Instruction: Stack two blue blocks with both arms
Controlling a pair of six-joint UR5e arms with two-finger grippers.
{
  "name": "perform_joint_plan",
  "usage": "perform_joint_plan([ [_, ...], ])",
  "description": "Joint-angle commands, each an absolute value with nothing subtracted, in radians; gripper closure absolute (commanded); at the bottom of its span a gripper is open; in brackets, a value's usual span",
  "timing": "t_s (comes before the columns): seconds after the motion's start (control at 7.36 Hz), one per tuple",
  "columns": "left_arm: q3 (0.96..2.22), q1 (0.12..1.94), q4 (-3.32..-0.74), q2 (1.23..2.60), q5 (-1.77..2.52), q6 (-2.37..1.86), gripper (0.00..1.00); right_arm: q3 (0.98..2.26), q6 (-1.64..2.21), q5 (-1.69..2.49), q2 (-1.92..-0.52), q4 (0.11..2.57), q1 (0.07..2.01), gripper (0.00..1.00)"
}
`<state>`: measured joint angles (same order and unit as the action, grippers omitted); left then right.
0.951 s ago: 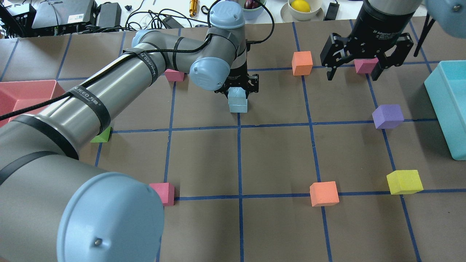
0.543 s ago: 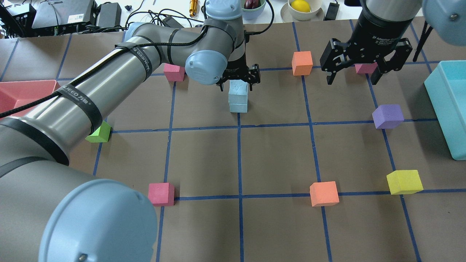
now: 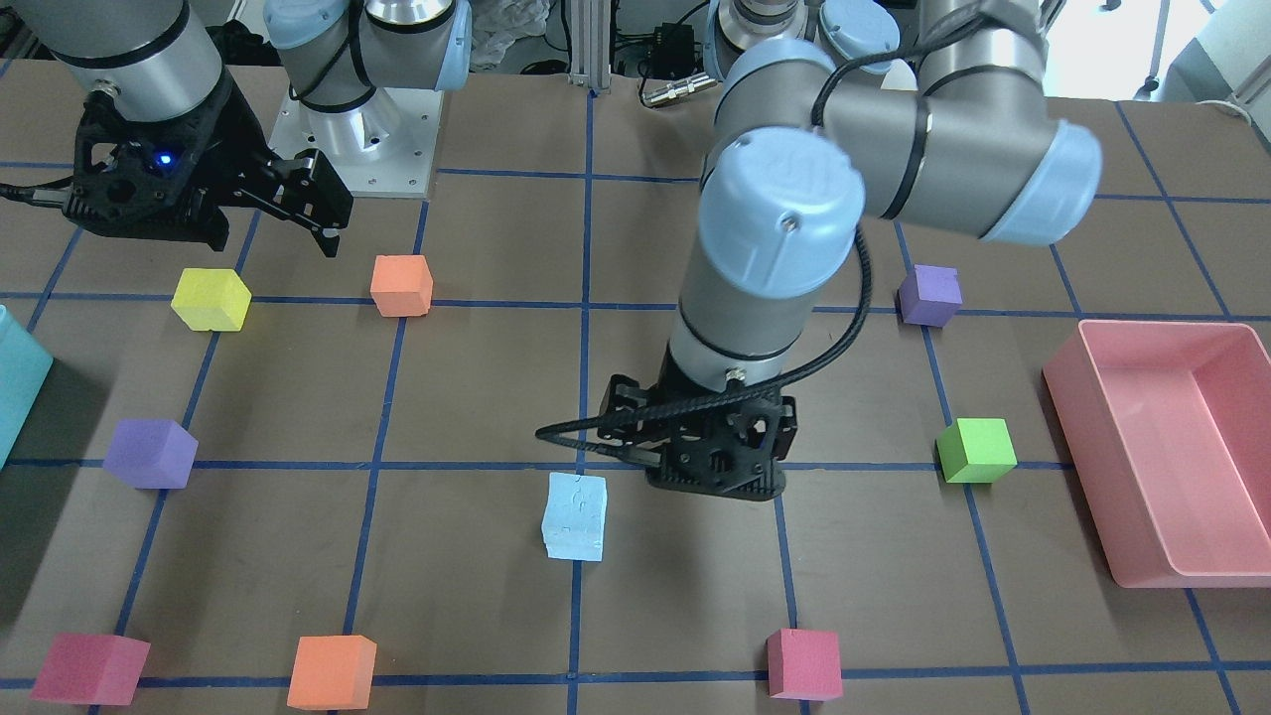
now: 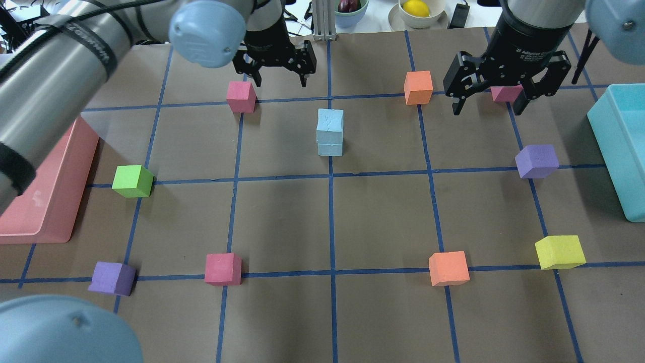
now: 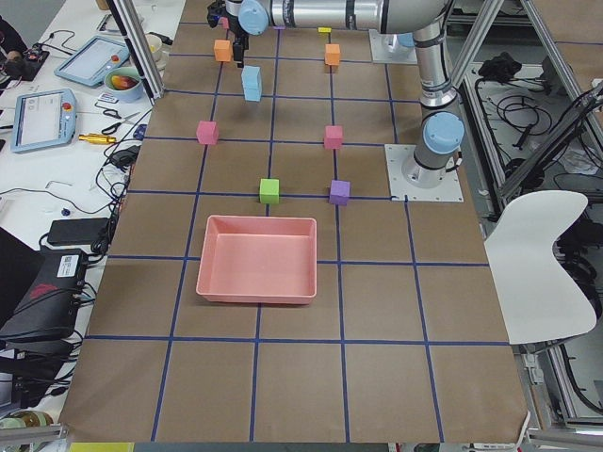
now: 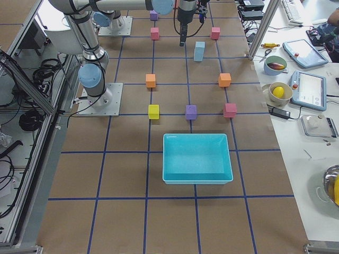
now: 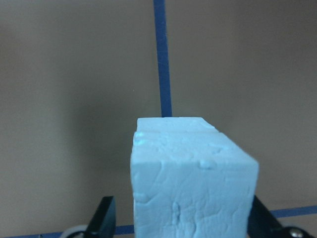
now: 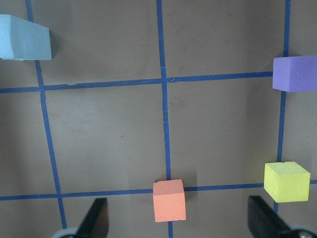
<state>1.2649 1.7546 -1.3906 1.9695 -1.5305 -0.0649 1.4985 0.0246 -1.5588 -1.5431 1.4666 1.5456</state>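
The two blue blocks (image 4: 330, 132) stand stacked, one on the other, near the middle of the table, and nothing holds them. The stack also shows in the front view (image 3: 575, 516) and fills the lower centre of the left wrist view (image 7: 193, 183). My left gripper (image 4: 280, 76) is open and empty, raised above the table, beyond and to the left of the stack. My right gripper (image 4: 488, 105) is open and empty, hovering high over the right side of the table.
A pink tray (image 4: 50, 201) sits at the left edge and a teal bin (image 4: 622, 146) at the right edge. Loose cubes surround the stack: pink (image 4: 241, 96), orange (image 4: 418, 87), purple (image 4: 536, 161), yellow (image 4: 559, 252), orange (image 4: 448, 268), pink (image 4: 222, 268), green (image 4: 132, 180), purple (image 4: 112, 278).
My left gripper let go of the upper blue block, rose and drew away a little to the left. The stack stayed in place. My right gripper barely moved.
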Motion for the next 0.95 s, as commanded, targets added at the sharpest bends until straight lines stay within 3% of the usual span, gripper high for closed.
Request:
perform_joint_plan([
  [0.0, 1.322, 1.633, -1.465, 1.785, -1.546, 0.038, 0.00, 1.499, 0.025, -1.562, -1.543, 1.468, 1.543, 0.00],
  [0.14, 1.377, 1.631, -1.589, 1.702, -1.548, 0.040, 0.00, 1.499, 0.025, -1.560, -1.543, 1.468, 1.545, 0.00],
  [0.41, 1.515, 1.603, -1.573, 1.623, -1.540, 0.041, 0.00, 1.499, 0.025, -1.560, -1.543, 1.468, 1.545, 0.00],
  [0.81, 1.526, 1.603, -1.516, 1.597, -1.577, 0.040, 0.00, 1.500, 0.026, -1.562, -1.543, 1.468, 1.545, 0.00],
])
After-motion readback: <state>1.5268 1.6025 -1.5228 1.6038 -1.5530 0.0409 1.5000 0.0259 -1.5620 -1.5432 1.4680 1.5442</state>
